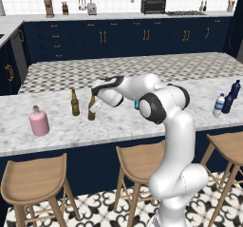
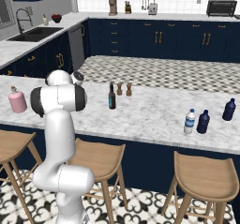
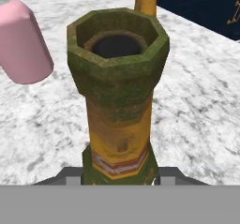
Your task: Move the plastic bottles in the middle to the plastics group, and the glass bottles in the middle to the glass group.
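Gripper (image 1: 96, 106): pinched on a brown beer bottle (image 1: 91, 108) — upright on the marble counter (image 1: 118, 121).
Neighbour: second beer bottle (image 1: 75, 103) just beside.

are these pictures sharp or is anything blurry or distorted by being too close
Left base view: even, flat light, sharp; brown bottle at the pincer small but clear. Hand view: that bottle looms close, mouth stretched wide, texture coarse; pink bottle cut by the edge. Right base view: crisp, soft shadows.

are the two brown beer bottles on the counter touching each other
Apart. The left base view shows bare marble between the brown bottle and the bottle at the end effector.
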